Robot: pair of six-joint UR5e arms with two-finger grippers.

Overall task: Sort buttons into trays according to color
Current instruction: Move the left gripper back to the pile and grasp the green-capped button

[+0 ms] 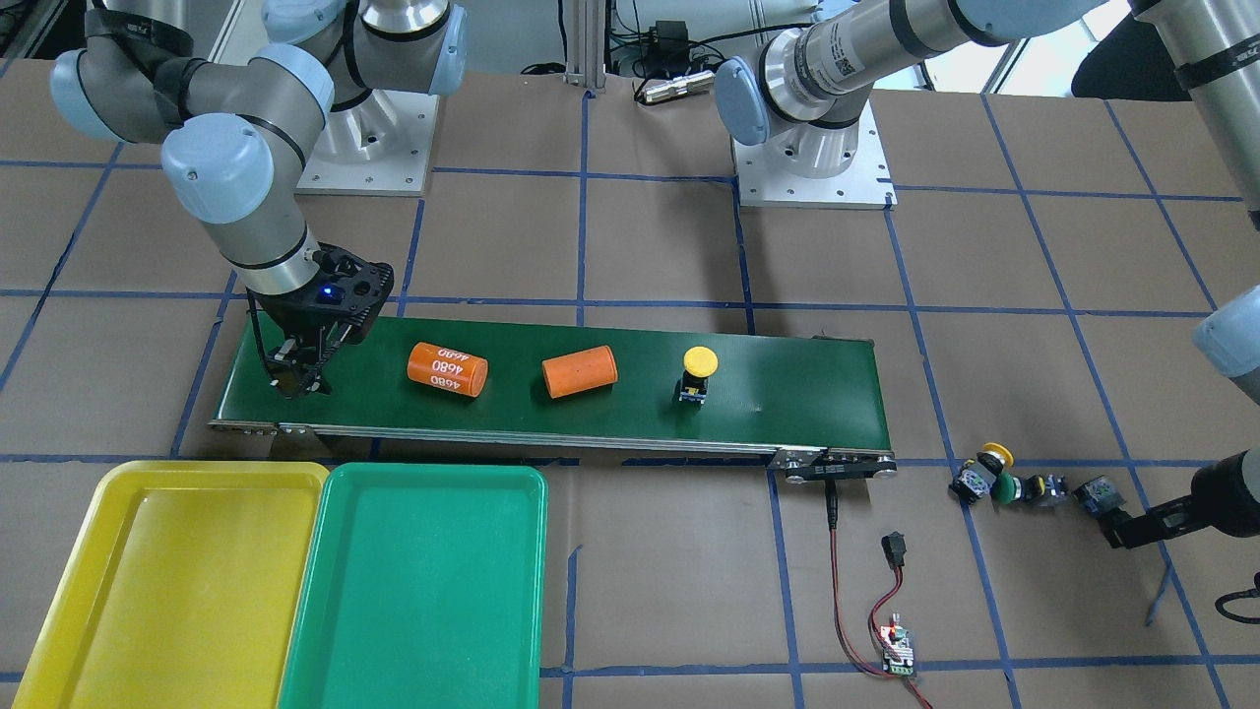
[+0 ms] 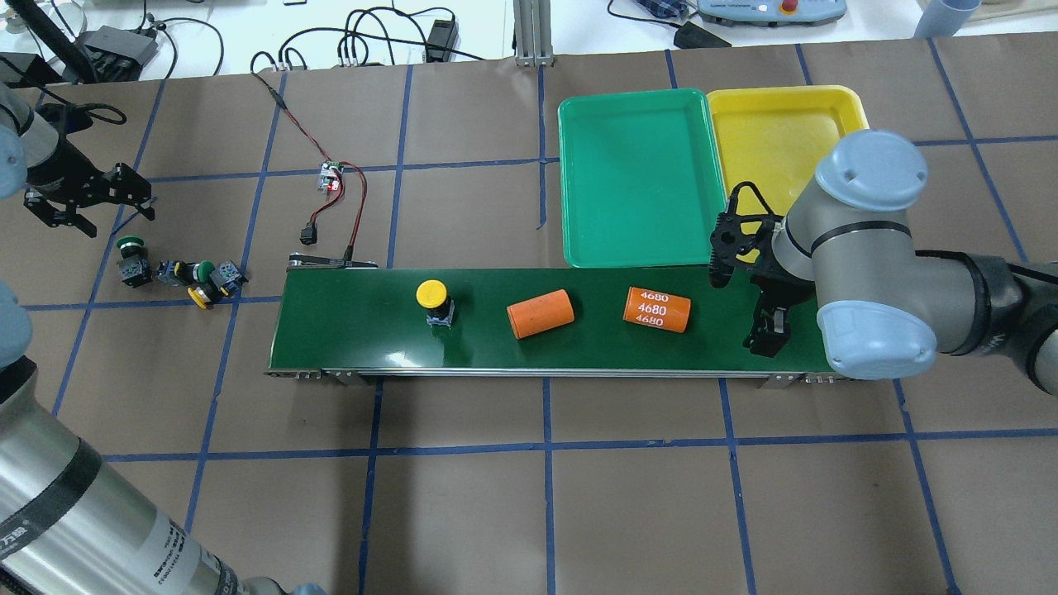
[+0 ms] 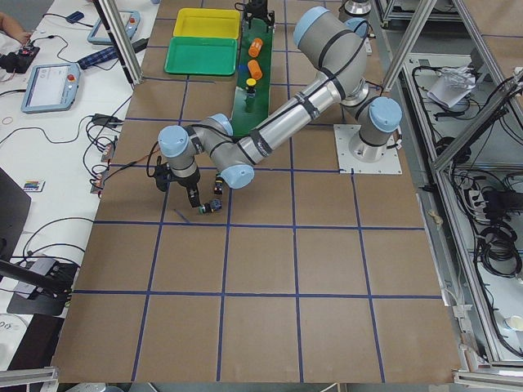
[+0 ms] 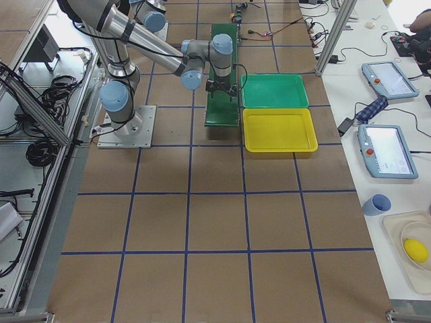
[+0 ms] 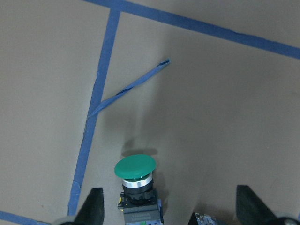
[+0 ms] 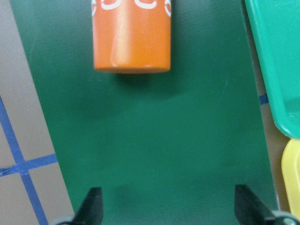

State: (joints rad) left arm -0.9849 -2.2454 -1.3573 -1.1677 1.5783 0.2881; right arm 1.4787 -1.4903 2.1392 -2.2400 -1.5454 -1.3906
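Note:
One yellow-capped button (image 2: 432, 299) stands upright on the dark-green conveyor belt (image 2: 579, 347). Three more buttons lie off the belt's end: a green one (image 5: 135, 167), another green one (image 2: 202, 271) and a yellow one (image 2: 198, 296) on their sides. My left gripper (image 5: 171, 206) is open just above a green button, which sits near one finger (image 5: 93, 206). At the belt's other end my right gripper (image 6: 171, 206) hangs open and holds nothing. The green tray (image 2: 636, 182) and the yellow tray (image 2: 785, 132) lie side by side behind that end.
Two orange cylinders lie on the belt, a plain one (image 2: 540, 313) and one marked 4680 (image 2: 656, 309) right in front of my right gripper. A small controller board (image 2: 331, 176) with red and black wires lies by the belt's left end.

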